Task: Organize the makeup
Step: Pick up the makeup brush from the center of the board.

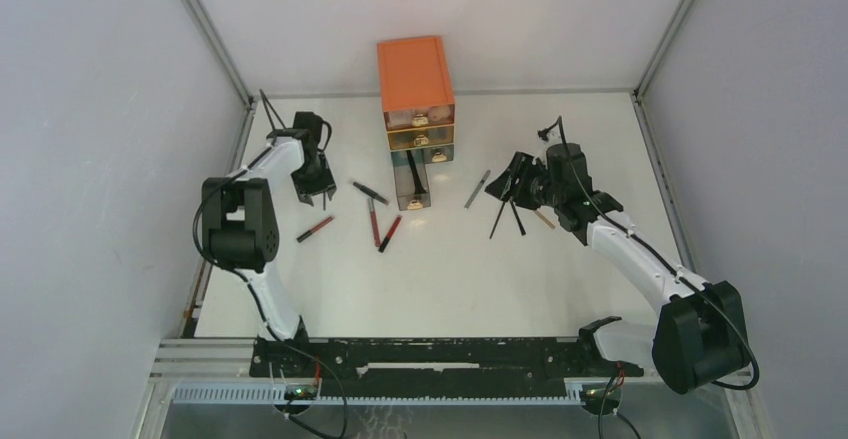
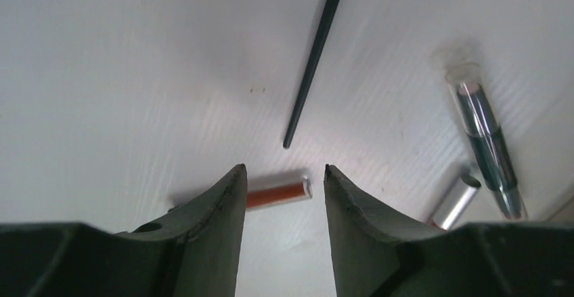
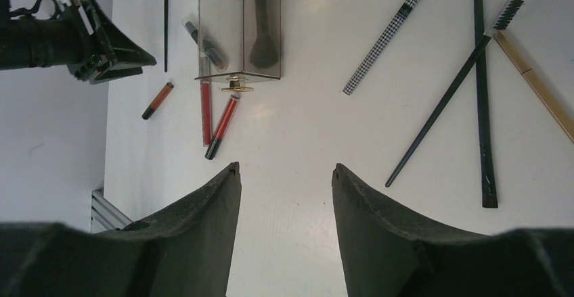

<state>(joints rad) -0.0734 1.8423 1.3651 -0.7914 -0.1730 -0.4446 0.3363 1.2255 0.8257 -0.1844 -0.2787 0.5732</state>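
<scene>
Presently we find the left hand (image 2: 281, 170) open and empty, with the red tube (image 2: 274, 194) lying finger-to-finger just beyond its fingertips. We advise turning the wrist before closing.

On the left: raised steeply from the base, folded sharply at the elbow, then stretched forward and inward, ending in the left gripper (image 1: 313, 197) pointed straight down. From the wrist view: jaws parted, nothing clamped between the dark fingers (image 2: 210, 222). On the right: swung outward from the base, bent sharply at the elbow, then reaching forward and inward, ending in the right gripper (image 1: 503, 185) tilted leftward and down. Jaws likewise apart there, both curved fingers (image 3: 203, 222) free.
</scene>
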